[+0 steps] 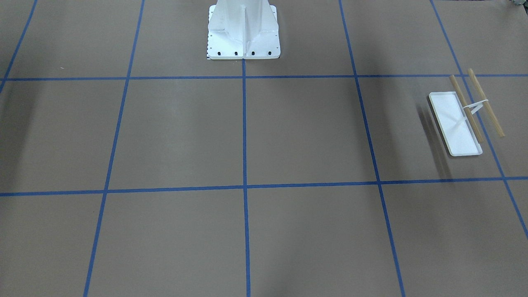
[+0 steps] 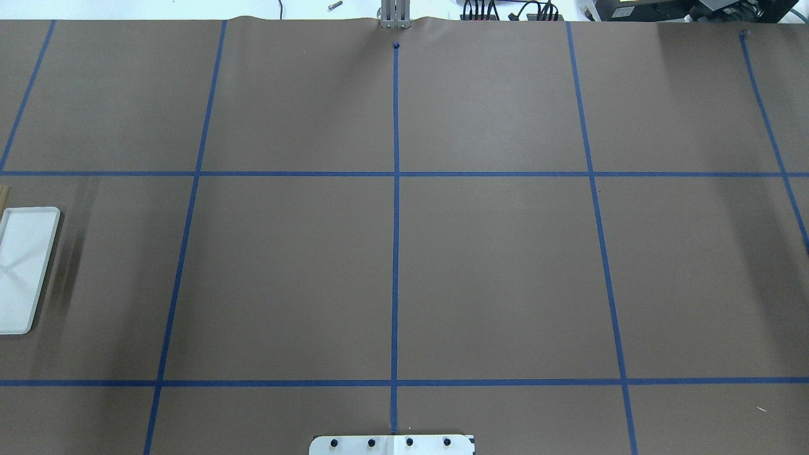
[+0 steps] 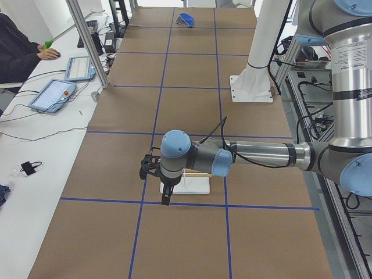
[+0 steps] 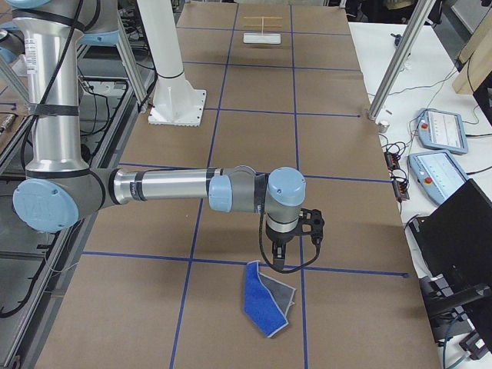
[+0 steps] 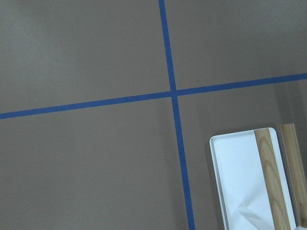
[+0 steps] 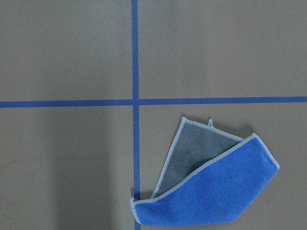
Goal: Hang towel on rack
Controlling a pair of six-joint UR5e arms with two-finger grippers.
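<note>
Right wrist-mounted view: towel (image 6: 211, 191) lies at 5 o'clock from the tape crossing, loosely folded, grey underside showing, flat on the surface (image 6: 72, 57). Side view puts the right end effector (image 4: 277, 260) just above it, probably staged for a pick. Whether its fingers are spread or pressed together, cannot tell. At the surface's opposite end, 9 o'clock overhead, the rack (image 5: 249, 177) stands with both rods bare. The left end effector (image 3: 164, 196) hovers beside it, perhaps to receive; finger state cannot tell.
</note>
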